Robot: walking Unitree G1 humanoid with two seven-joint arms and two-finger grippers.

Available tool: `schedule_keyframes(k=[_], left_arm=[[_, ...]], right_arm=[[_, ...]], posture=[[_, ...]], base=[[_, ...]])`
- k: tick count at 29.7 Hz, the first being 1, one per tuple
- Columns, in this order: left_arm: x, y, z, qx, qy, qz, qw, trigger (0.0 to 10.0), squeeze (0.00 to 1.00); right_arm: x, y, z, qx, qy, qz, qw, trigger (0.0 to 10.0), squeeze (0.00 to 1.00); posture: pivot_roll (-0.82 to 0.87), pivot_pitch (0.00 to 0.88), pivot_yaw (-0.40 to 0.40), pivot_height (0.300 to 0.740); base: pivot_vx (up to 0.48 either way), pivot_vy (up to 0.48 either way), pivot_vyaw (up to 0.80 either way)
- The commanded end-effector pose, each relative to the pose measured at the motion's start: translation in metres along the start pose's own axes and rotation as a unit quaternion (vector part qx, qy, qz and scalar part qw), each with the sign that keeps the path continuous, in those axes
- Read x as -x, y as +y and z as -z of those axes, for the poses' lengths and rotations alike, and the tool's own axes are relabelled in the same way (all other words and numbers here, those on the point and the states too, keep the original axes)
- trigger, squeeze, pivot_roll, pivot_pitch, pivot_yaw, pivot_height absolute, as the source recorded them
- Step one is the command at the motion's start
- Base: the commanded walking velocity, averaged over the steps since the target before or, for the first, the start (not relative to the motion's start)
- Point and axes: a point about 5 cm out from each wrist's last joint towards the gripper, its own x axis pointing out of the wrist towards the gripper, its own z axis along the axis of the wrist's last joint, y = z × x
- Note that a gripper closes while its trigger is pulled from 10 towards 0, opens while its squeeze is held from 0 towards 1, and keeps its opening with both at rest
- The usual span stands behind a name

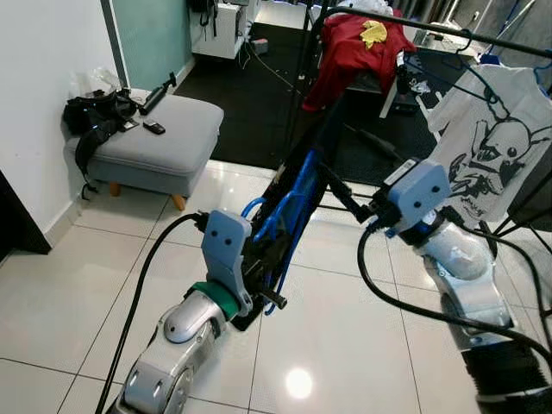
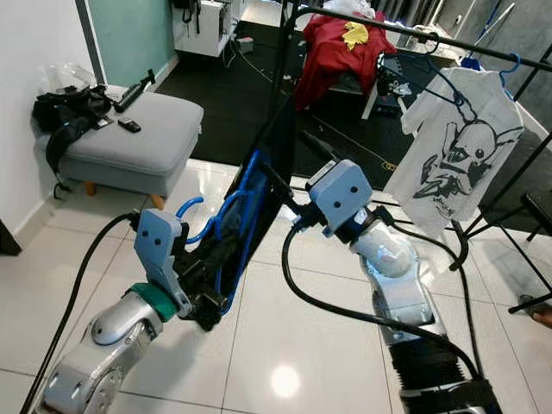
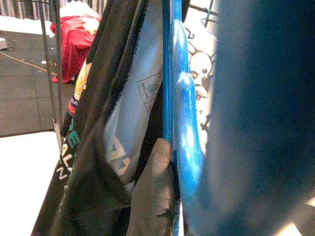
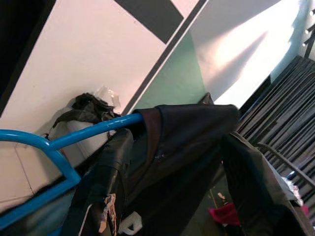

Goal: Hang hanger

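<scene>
Where dark fabric drapes, blue hanger (image 1: 289, 211), left hand (image 1: 263, 276)

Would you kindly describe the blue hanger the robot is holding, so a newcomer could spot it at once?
Start at the black clothes rail across the far side, where a white printed T-shirt hangs. In front of it, low between the arms, the left gripper holds the blue hanger, the only one off the rail, draped in a black garment.

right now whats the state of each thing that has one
blue hanger: off the rail, carrying the black garment, held by the left gripper
left gripper: shut on the hanger's lower end
right gripper: open, at its upper end
white t-shirt: hung on rail
red shirt: draped
</scene>
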Motion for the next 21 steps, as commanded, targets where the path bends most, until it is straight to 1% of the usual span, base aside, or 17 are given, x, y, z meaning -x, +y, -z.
schedule_keyframes(k=[1,3,7,9,14,15,16,19,21], left_arm=[[-0.001,-0.004,-0.005,-0.004,-0.018,0.013,1.000,10.0,0.00],[-0.002,-0.003,-0.006,-0.004,-0.021,0.011,1.000,10.0,0.00],[-0.002,-0.003,-0.006,-0.005,-0.022,0.011,1.000,10.0,0.00],[-0.002,-0.004,-0.006,-0.005,-0.023,0.012,1.000,10.0,0.00],[-0.002,-0.004,-0.006,-0.005,-0.024,0.012,1.000,10.0,0.00],[-0.003,-0.004,-0.007,-0.005,-0.026,0.014,1.000,10.0,0.00],[-0.003,-0.004,-0.007,-0.005,-0.026,0.014,1.000,10.0,0.00],[-0.003,-0.005,-0.007,-0.005,-0.027,0.014,1.000,10.0,0.00],[-0.003,-0.005,-0.008,-0.005,-0.027,0.014,1.000,10.0,0.00]], right_arm=[[0.007,-0.003,0.009,-0.011,0.022,0.014,1.000,10.0,0.00],[0.009,0.000,0.019,-0.036,0.045,0.025,0.998,10.0,0.00],[0.010,0.001,0.022,-0.044,0.052,0.029,0.997,10.0,0.00],[0.013,0.003,0.026,-0.062,0.067,0.043,0.995,10.0,0.00],[0.013,0.003,0.029,-0.070,0.071,0.048,0.994,10.0,0.00],[0.007,0.004,0.030,-0.090,0.067,0.051,0.992,10.0,0.00],[0.007,0.004,0.030,-0.090,0.067,0.051,0.992,10.0,0.00],[0.000,0.006,0.029,-0.111,0.054,0.049,0.991,9.9,0.00],[-0.001,0.006,0.028,-0.115,0.053,0.050,0.991,9.9,0.00]], posture=[[-0.11,0.139,-0.027,0.740],[-0.10,0.137,-0.030,0.740],[-0.10,0.136,-0.030,0.740],[-0.10,0.135,-0.028,0.740],[-0.10,0.134,-0.026,0.740],[-0.09,0.135,-0.026,0.740],[-0.09,0.135,-0.026,0.740],[-0.09,0.137,-0.028,0.740],[-0.09,0.137,-0.028,0.740]], base=[[0.000,0.000,0.00],[0.000,0.000,0.00],[0.000,0.000,0.00],[0.000,0.000,0.00],[0.000,0.000,0.00],[0.000,0.000,0.00],[0.000,0.000,0.00],[0.000,0.000,0.00],[0.000,0.000,0.00]])
